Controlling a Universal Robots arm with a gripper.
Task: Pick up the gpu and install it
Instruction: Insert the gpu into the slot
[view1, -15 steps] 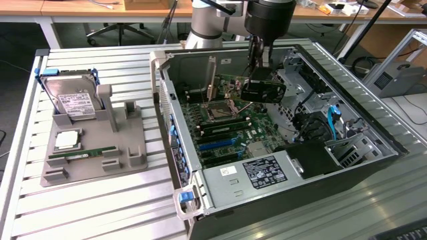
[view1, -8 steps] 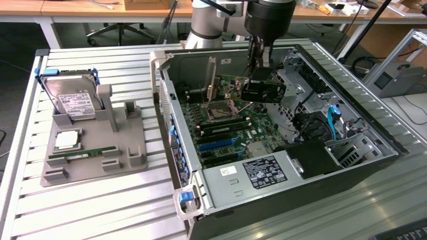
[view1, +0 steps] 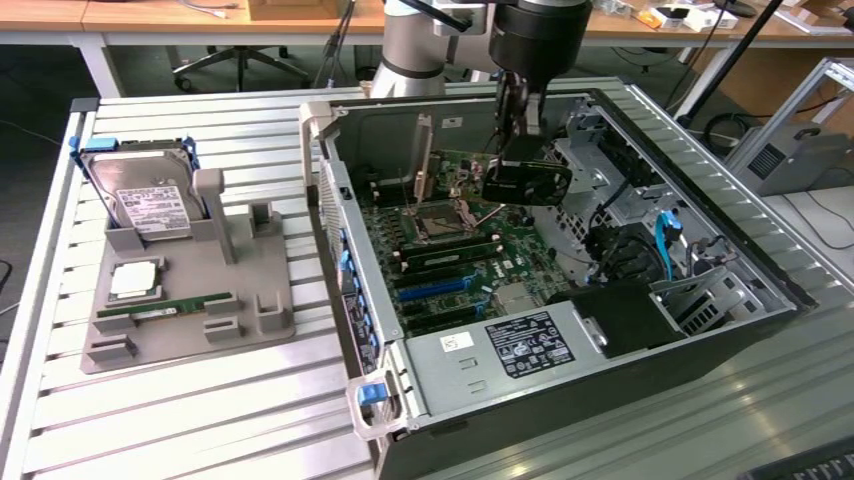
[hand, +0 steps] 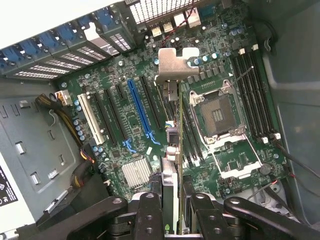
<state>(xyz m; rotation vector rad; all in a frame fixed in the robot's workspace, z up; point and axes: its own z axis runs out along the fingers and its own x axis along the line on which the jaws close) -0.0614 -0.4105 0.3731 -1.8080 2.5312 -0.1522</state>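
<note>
The hand (view1: 514, 140) hangs inside the open computer case (view1: 747, 270), closed on the gpu (view1: 424, 160), which stands on edge above the motherboard (view1: 454, 270) toward the case's far wall. From the exterior view the card reads as a black block below the black arm, over the bare CPU socket (view1: 438, 222). The wrist view looks straight down along the gpu (hand: 172, 130): its silver end bracket (hand: 175, 62) points to the rear slot covers, and its lower edge hangs over the board between the blue expansion slot (hand: 140, 107) and the CPU socket (hand: 217, 115); whether it touches a slot cannot be told. The fingers (hand: 150, 215) clamp the card's near end. On the tabletop (view1: 200, 420), toward its far corner at the exterior view's left, a grey holder (view1: 254, 310) carries a hard drive (view1: 147, 195) and a RAM stick (view1: 167, 305).
</note>
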